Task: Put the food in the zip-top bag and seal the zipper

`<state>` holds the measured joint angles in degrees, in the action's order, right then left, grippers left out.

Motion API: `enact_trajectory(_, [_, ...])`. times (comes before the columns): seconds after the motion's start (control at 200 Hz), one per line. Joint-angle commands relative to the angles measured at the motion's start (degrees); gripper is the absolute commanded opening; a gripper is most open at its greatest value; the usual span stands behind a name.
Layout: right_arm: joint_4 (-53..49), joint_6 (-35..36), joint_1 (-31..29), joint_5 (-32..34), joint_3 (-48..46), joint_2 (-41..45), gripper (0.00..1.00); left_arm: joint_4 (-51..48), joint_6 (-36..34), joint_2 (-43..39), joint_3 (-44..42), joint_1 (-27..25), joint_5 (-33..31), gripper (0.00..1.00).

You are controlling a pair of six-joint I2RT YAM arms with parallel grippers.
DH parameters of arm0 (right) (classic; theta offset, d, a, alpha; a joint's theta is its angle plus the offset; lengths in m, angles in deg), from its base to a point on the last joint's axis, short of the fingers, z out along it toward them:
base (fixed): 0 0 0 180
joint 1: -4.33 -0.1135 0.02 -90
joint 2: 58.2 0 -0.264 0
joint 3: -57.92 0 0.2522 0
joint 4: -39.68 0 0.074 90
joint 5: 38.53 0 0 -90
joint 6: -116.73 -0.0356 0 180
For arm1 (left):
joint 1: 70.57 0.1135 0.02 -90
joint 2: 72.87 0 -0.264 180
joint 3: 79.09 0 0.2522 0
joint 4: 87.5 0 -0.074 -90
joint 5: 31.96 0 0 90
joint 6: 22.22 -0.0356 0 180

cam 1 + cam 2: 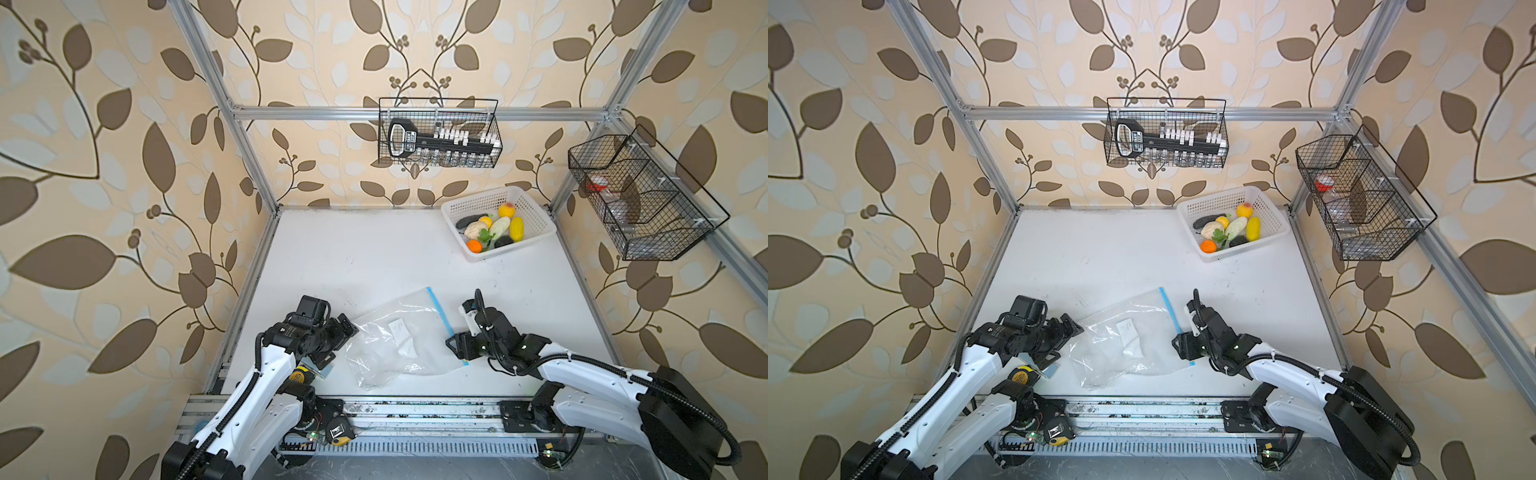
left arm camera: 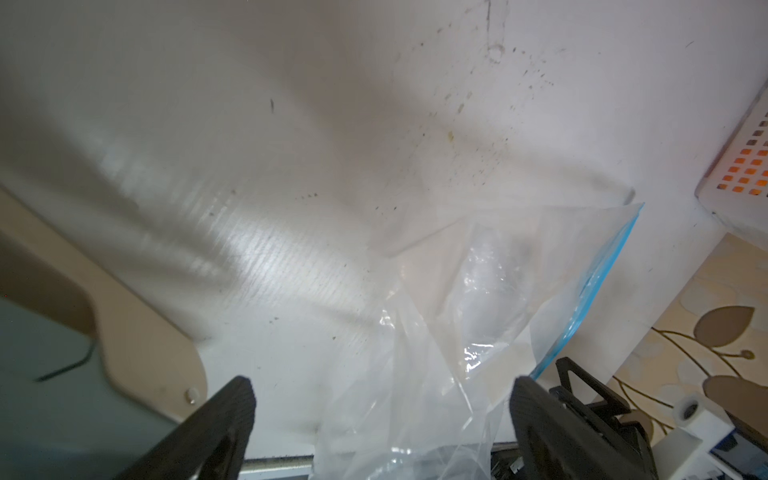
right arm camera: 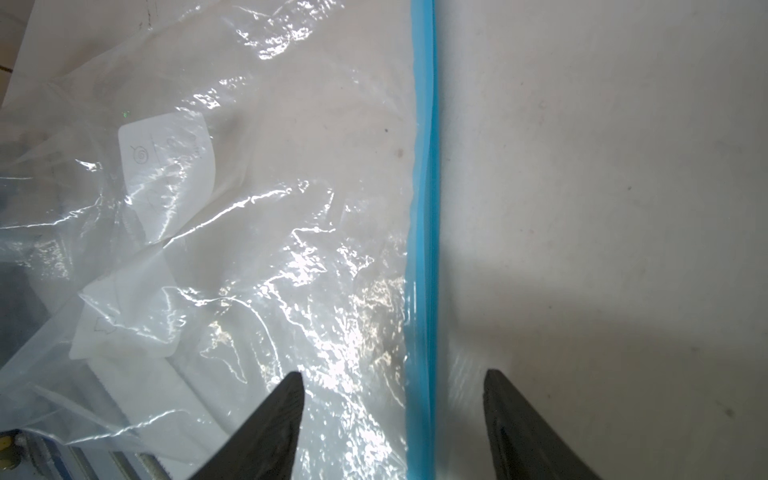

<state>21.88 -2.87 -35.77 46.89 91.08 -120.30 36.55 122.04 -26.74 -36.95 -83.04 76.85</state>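
Zip-top bag (image 1: 386, 353) lies flat and crinkled on the white table (image 1: 353, 257), empty, with its white label (image 1: 401, 332) facing up. Its zipper (image 1: 446, 324) is the blue strip along the edge on the right arm's side. The strip's long axis runs from the bag's far corner back toward the front rail (image 1: 415, 409), slanting slightly outward at the near end, so the mouth faces the right arm and the closed bottom faces the left.

The bag's nearest corner comes close to the table's front edge, with little room there. Beyond its far edge the tabletop is bare and wide.

At the bag's closed side, the left gripper (image 1: 347, 332) has its jaws spread wide. In the left wrist view (image 2: 380, 390) loose plastic passes between the fingers unpinched.

At the bag's zipper side, near that strip's nearer end, sits the right gripper (image 1: 455, 343). Its wrist view (image 3: 395, 374) shows the jaws apart, straddling the zipper (image 3: 424, 249) without touching it.

Well apart from the bag, past the zipper's far end, the food (image 1: 494, 230) sits piled in a white basket (image 1: 478, 257).
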Motion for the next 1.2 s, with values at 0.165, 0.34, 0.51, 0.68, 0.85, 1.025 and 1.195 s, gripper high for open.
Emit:
enact_trajectory(0.165, [4.06, -2.26, 0.28, -3.01, -2.77, -1.23, 0.65, 9.19, 3.46, -1.16, -2.67, -0.55, 4.13, 0.92])
enact_trajectory(0.34, [5.47, -3.08, -0.18, -3.50, -3.52, -1.78, 0.65, 14.95, 3.79, 0.98, -1.74, -0.63, 5.96, 0.92])
enact_trajectory(0.51, [6.36, -3.35, -0.41, -4.23, -3.32, -2.26, 0.64, 21.02, 5.82, 3.52, -2.01, -0.80, 6.20, 0.92])
enact_trajectory(0.68, [8.03, -4.05, -0.45, -5.70, -3.28, -2.47, 0.64, 24.47, 5.59, 6.98, 0.14, -1.08, 5.64, 0.92])
enact_trajectory(0.85, [8.80, -4.56, -0.51, -6.56, -2.61, -3.29, 0.63, 25.98, 3.72, 12.28, 4.43, -1.10, 5.89, 0.92])
enact_trajectory(1.025, [10.71, -6.32, -0.86, -7.36, -2.39, -4.12, 0.63, 26.49, 1.00, 17.74, 9.25, -1.11, 5.10, 0.93])
enact_trajectory(1.195, [11.96, -7.67, -1.13, -8.34, -2.70, -3.70, 0.62, 24.34, -3.78, 24.44, 14.27, -1.08, 5.98, 0.94])
